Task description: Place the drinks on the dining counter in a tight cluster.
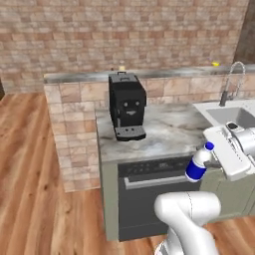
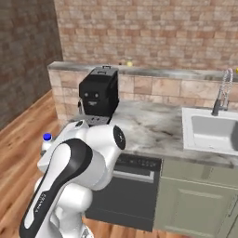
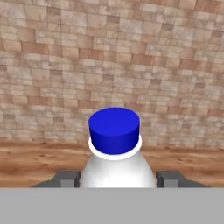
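Small blue-and-white bottle (image 1: 198, 163) with blue cap, tilted in the air in front of the dark dishwasher front, off the counter, clamped between the finger tips (image 3: 66, 178)

bottle (image 3: 114, 153) – smooth white plastic, glossy blue cap; coffee machine (image 1: 127, 105) matt black plastic; counter (image 1: 169, 130) polished veined marble; faucet (image 1: 232, 82) shiny metal; wall (image 1: 124, 30) rough brick; floor (image 1: 30, 189) satin wood planks; dishwasher (image 1: 142, 199) dark, matt

One blue-and-white bottle (image 1: 198, 165), one coffee machine (image 1: 127, 106), one sink (image 1: 234, 115).
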